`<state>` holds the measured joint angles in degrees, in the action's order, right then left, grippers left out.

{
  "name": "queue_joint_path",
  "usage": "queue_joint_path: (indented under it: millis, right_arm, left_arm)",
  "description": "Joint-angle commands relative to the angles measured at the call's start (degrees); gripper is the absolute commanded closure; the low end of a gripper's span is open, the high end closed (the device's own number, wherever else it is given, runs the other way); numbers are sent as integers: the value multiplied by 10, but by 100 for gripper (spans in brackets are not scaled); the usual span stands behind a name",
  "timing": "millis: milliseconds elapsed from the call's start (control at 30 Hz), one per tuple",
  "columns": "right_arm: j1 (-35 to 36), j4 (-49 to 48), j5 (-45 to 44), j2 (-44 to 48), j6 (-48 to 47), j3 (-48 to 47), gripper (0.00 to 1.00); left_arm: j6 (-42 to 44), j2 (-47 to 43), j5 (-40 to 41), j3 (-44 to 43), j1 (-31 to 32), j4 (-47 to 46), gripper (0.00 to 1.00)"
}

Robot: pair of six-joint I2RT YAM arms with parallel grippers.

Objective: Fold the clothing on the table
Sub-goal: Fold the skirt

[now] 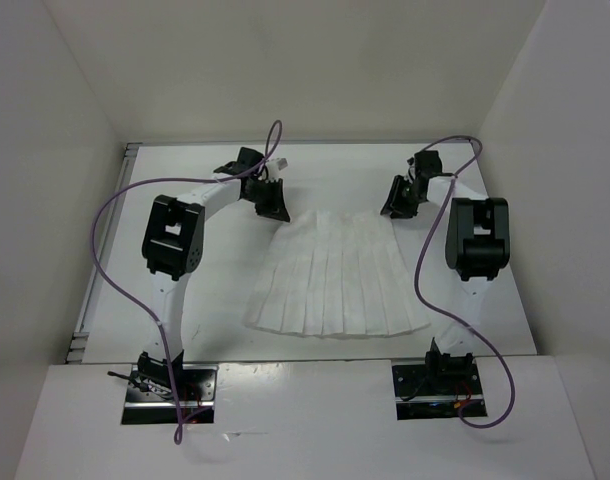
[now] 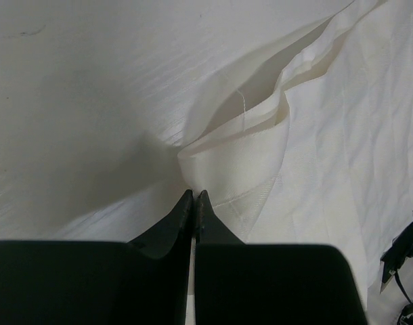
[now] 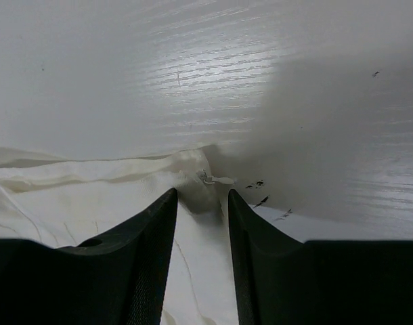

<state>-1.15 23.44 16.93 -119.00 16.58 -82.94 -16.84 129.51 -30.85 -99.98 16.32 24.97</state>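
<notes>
1. The clothing [image 1: 337, 285] lies spread in the middle of the table [image 1: 225, 290]. It is a pleated fan, with its narrow band toward the top of the overhead frame and its wide hem toward the bottom.
2. No fold shows anywhere. The overhead view gives you one open layer, with pleats running straight from band to hem, so reckon the task as barely begun.
3. Your left gripper [image 1: 270, 203] sits at the upper-left corner of the garment. In its wrist view the fingers are pressed together right at the edge of the band. The cloth rises into a small puckered pocket just above them in that frame, so I judge the corner is pinched.
4. Your right gripper [image 1: 397, 200] sits at the upper-right corner. In its wrist view the fingers stand apart with the band's corner in the gap between them. They straddle the cloth and do not clamp it.
5. Done so far: both tools are placed at the two band corners, and one of them is gripping.
6. Left to do, as I judge it:
   - Bring the right fingers together on their corner.
   - Carry the band evenly toward the hem at the bottom of the frame and lay it down.
   - Make any further fold the garment needs.
</notes>
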Motion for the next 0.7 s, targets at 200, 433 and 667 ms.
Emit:
queue_joint_path:
  millis: [200, 433, 667]
  right_arm:
    - [-2, -17, 86, -36, -6, -48, 100]
    - [20, 44, 35, 198, 12, -15, 100]
    - [20, 106, -11, 326, 0, -143, 100]
  left_arm:
    - [-1, 13, -34, -6, -15, -18, 100]
    - [-27, -57, -139, -20, -47, -18, 100]
    - [-33, -190, -144, -157, -81, 7, 100]
